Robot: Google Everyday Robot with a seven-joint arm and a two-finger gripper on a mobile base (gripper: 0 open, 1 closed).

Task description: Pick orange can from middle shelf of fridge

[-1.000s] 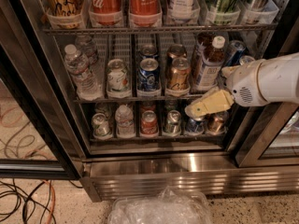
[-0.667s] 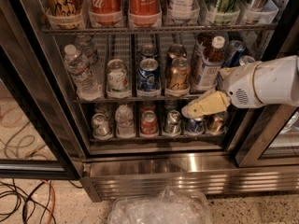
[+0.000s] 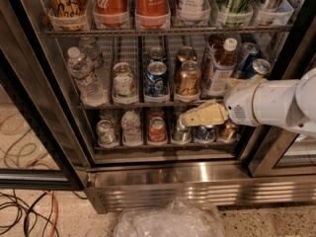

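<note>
The orange can [image 3: 189, 78] stands upright on the middle shelf [image 3: 128, 104] of the fridge [image 3: 197, 174], right of centre, with a second copper can behind it. A blue can [image 3: 156, 78] is on its left and a white-capped bottle [image 3: 219, 68] on its right. My gripper [image 3: 190, 117], tan on a white arm reaching in from the right, hangs in front of the shelf below. It is just under and slightly right of the orange can, not touching it.
Red Coca-Cola cans and other drinks fill the rack above. A white-and-green can [image 3: 123, 79] and a water bottle [image 3: 84, 73] stand further left. Small cans [image 3: 157, 130] line the lower shelf. A plastic bag [image 3: 168, 221] and cables [image 3: 24, 211] lie on the floor. A black door frame [image 3: 29, 132] stands left.
My gripper has moved a little to the left, in front of the lower shelf, closer to the spot under the orange can. The cans have not moved.
</note>
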